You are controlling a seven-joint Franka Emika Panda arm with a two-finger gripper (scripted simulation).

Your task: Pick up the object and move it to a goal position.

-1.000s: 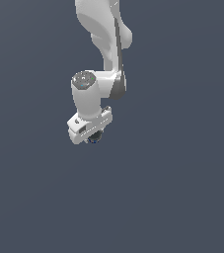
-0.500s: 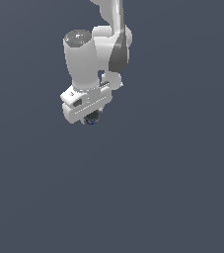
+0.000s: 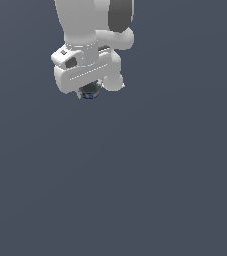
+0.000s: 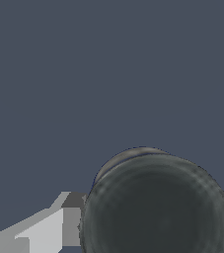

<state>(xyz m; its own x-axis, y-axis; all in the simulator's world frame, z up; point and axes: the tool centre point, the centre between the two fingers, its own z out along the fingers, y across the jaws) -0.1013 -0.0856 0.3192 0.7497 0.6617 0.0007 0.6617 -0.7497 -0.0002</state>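
Snugly between closed jaws: object [image 3: 89, 92]

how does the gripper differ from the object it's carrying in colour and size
The gripper is white and pale grey, while the object is dark, nearly black, with a blue band at its lower edge. The gripper is wide and blocky; the object is small and round, mostly hidden beneath it in the exterior view. In the wrist view the object shows a round dark face. Both hang together in mid-air.

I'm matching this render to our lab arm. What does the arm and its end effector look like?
The arm is glossy white with rounded, tubular segments and a dark grey patch at one joint. The end effector has a blocky white body with a thin line across its face. No cables show.
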